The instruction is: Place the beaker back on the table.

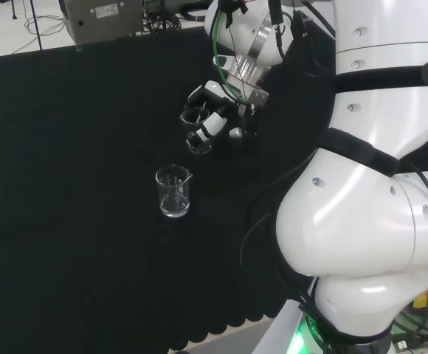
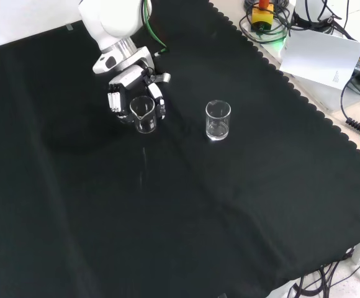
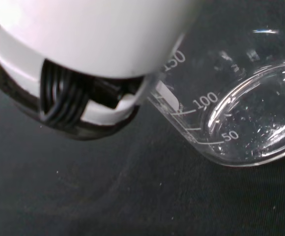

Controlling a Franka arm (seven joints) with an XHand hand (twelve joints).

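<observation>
Item one: held beaker [image 2: 144, 114], clear glass with printed graduations. In the front view it sits at about ten o'clock from the middle of the cloth, directly below the white arm [image 2: 112, 22]. It stands roughly upright with its spout at the rim. Whether its base touches the cloth or hangs just above it cannot be told from these views. In the wrist view the beaker [image 3: 231, 113] shows its round base and graduated wall close beside the white body of the robot hand.

Item two: robot hand [image 2: 132, 87], black and white, clenched around the held beaker. In the front view its fingers [image 2: 113, 101] come down on both sides of the glass, one at nine o'clock of it and another at three o'clock. In the head view the robot hand [image 1: 215, 118] lies at about twelve o'clock from the cloth's middle, with the beaker [image 1: 197, 134] at its seven o'clock, wrapped by curled fingers.

Item three: second beaker [image 2: 218, 120], clear, upright on the desk [image 2: 186, 211], standing free. In the front view it is at three o'clock of the held beaker, near but apart. In the head view it [image 1: 173, 191] stands at seven o'clock of the robot hand.

Item four: desk covering, black cloth with a scalloped edge.
</observation>
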